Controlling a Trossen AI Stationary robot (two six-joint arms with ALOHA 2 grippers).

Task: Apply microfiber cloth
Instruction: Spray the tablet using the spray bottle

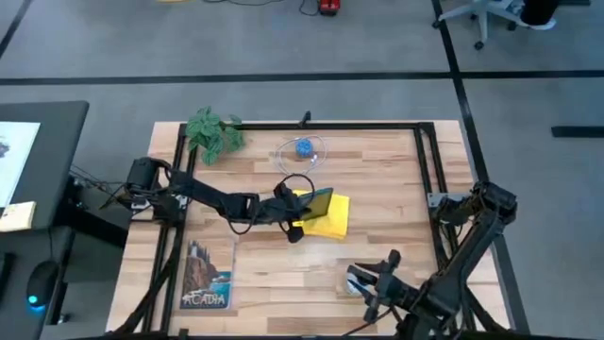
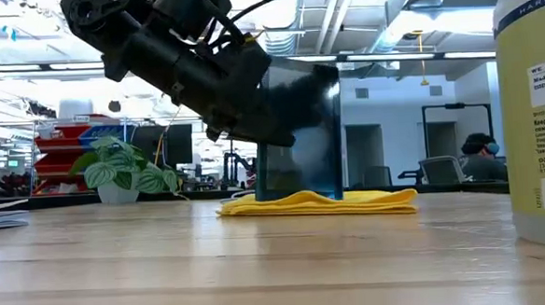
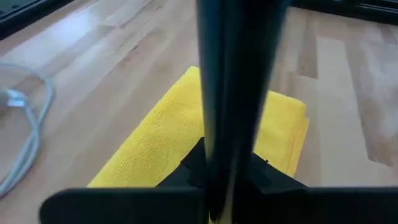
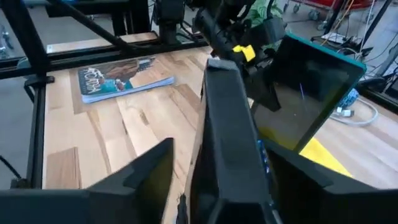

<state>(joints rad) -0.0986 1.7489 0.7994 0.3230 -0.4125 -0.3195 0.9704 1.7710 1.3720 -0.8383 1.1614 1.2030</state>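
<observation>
The yellow microfiber cloth [image 1: 335, 223] lies flat on the wooden table near its middle. On it stands a dark tablet [image 2: 301, 132] with a teal rim [image 4: 323, 51], on edge and nearly upright, with its lower edge on the cloth [image 2: 322, 202]. My left gripper [image 1: 298, 212] reaches in from the table's left and is shut on the tablet. My right gripper [image 1: 376, 283] is near the table's front edge, open. Its fingers stand on either side of a pale bottle [image 1: 357, 280]; I cannot tell whether they touch it. My left gripper pinches the tablet between its two fingers [image 3: 193, 169], one on each face, at the side edge [image 4: 278, 65] that faces the table's left. It comes from the left, slanting down. The tablet stands nearly upright with its lower edge [image 2: 298, 194] on the cloth.
A potted plant [image 1: 215, 132] stands at the far left and a coiled cable with a blue piece [image 1: 302, 148] lies behind the cloth. A book [image 1: 206, 276] lies near the front left. The labelled bottle [image 2: 537, 111] stands close to the front edge. Dark rails [image 1: 429, 161] frame the table.
</observation>
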